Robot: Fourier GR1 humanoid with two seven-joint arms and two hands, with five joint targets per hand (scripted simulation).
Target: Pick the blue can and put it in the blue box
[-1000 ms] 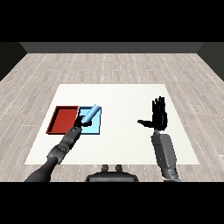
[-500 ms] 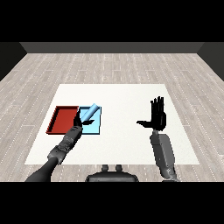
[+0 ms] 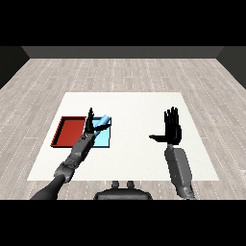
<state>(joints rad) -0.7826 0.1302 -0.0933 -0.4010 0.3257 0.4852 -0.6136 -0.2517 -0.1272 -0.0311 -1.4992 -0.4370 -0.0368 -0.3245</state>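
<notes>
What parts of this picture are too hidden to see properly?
- Head view: the left hand covers the near end of the blue can, though its fingers are plainly straight, not curled round the can.
- Head view: whether the can touches the light blue tray is too small to tell.
- Head view: the left forearm hides the tray's near left corner.

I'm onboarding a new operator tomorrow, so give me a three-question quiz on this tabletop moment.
1. True or false: the blue can lies tilted over the light blue tray.
2. Which tray is nearer the table's left edge? A) the red tray B) the light blue tray
3. Fill in: the right hand is ____, fingers straight, holding nothing.

Key: 1 true, with the left hand beside it; 2 A; 3 open.
</notes>
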